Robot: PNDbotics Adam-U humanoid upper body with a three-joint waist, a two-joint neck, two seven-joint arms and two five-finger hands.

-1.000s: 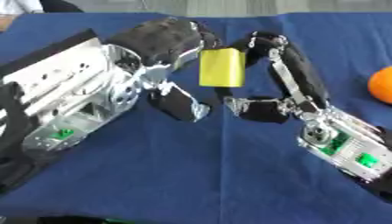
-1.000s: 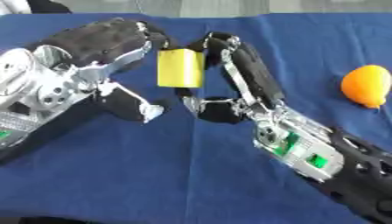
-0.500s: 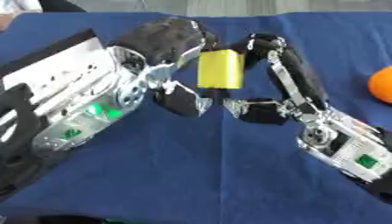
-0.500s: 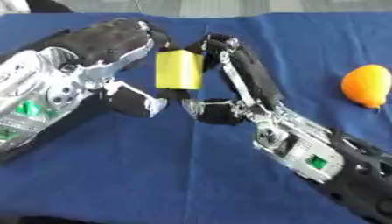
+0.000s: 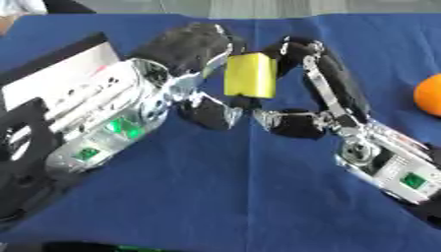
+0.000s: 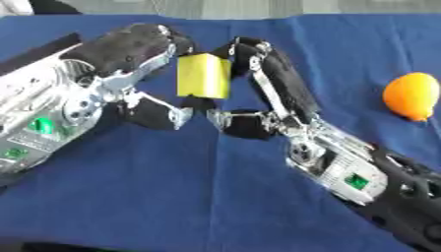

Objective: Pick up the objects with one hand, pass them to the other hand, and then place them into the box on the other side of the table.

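Two robot hands are meeting above the blue surface [image 5: 250,197]: the left robot hand [image 5: 185,49] is curling onto the yellow block [image 5: 250,75] from the left, while the right robot hand [image 6: 275,83] is pinching its right side. Block's long axis is standing upright. An orange [image 6: 412,96] is lying far right.

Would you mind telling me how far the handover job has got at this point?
Done: the yellow block is off the blue tablecloth. In hand: it sits between the left hand and the right hand, both curled against it mid-pass. Left: one hand must let go, then the block goes into the box, which is not in view. The orange fruit lies untouched at the right.
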